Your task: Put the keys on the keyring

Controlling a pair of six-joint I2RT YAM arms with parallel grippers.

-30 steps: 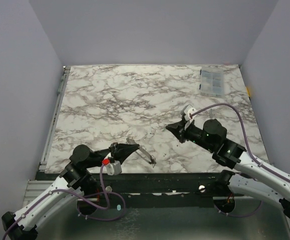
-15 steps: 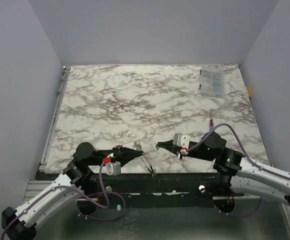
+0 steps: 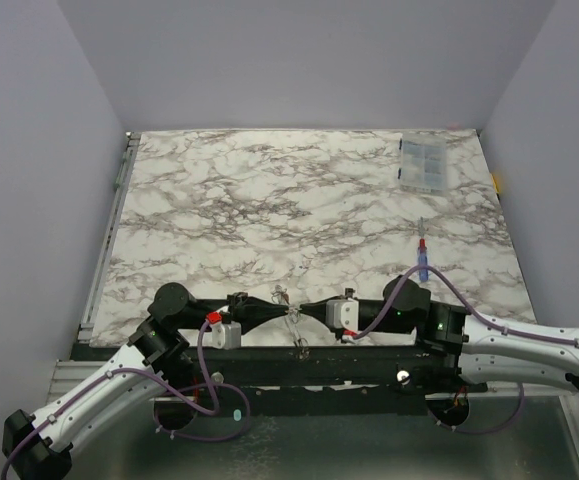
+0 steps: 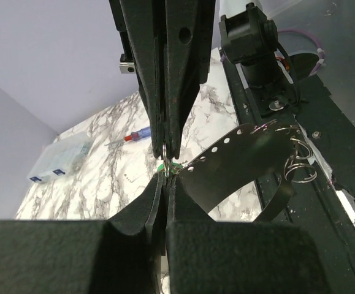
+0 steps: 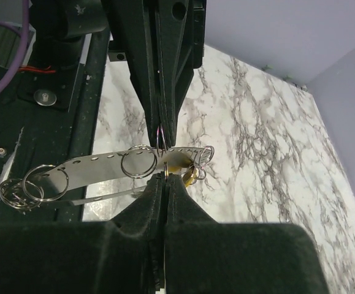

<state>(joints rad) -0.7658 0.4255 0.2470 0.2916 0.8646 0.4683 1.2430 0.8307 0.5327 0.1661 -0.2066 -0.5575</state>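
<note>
Matt grey perforated metal keyring [image 5: 97, 168], shiny wire split rings [image 5: 19, 191], dull yellow key [image 5: 188, 176], smooth marble-look table [image 5: 257, 122]

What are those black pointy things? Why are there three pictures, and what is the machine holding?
They are two robot arms, the left arm and the right arm, bolted at the near edge of the marble table. Each ends in a gripper: two fingers that pinch. One picture looks down from above; the other two come from cameras on the wrists, so the fingers look huge. On the table lie a clear box and a blue stick. The left gripper and the right gripper meet tip to tip, both pinched shut, at the keyring, a grey metal band with holes. A green key and a yellow key show at the tips; what each pinches is too tiny to tell.
</note>
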